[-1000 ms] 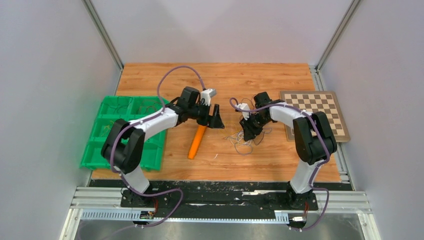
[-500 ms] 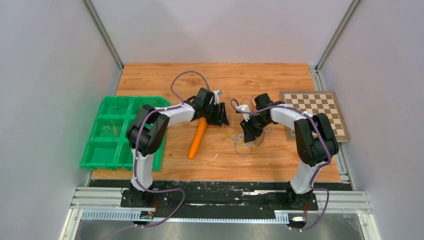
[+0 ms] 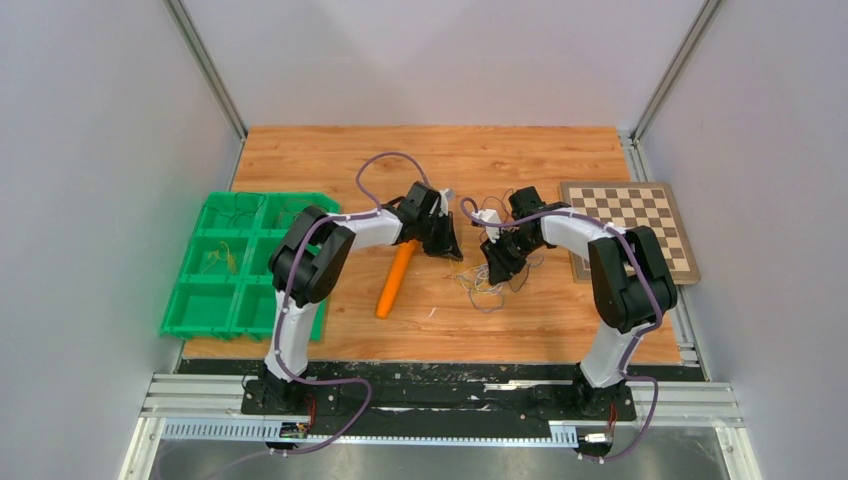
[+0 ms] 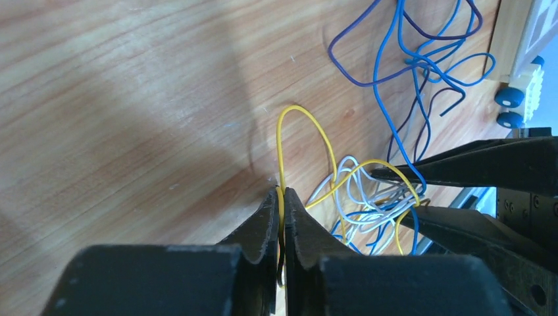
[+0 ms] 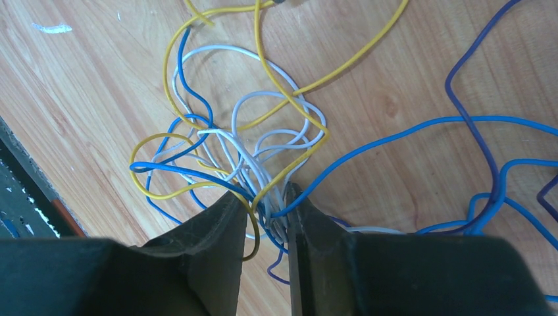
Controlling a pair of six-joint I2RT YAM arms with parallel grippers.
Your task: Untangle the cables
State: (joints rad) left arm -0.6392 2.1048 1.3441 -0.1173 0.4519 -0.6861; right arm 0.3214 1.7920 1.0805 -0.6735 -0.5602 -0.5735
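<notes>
1. Pinching one yellow cable (image 4: 309, 122) between its closed tips, the left pincer (image 4: 283, 197) sits at the bottom centre of the left wrist view. The cable rises from the tips in a narrow arch over the wood.
2. Just to the right in that view, the yellow cable runs into a knot of white, blue and yellow cables (image 4: 368, 197), which lies between the two black fingers of the other arm.
3. The right pincer (image 5: 270, 204) is clamped on that bundle. In its own view, white, blue and yellow strands are squeezed together in the narrow gap between its fingers, at the bottom centre.
4. From that grip the loops fan out toward the top of the frame, with blue and purple strands trailing to the right edge.
5. In the top view the two pincers face each other near the middle of the table (image 3: 330, 155), and the tangle lies just below the right one.
6. A long orange object (image 3: 393, 282) lies tilted on the wood, below the left pincer.
7. A green tray (image 3: 205, 300) with several compartments sits at the left edge. Thin wires lie in some upper and middle compartments, including yellowish ones in a middle-left compartment.
8. A chessboard (image 3: 628, 225) lies at the right edge.
</notes>
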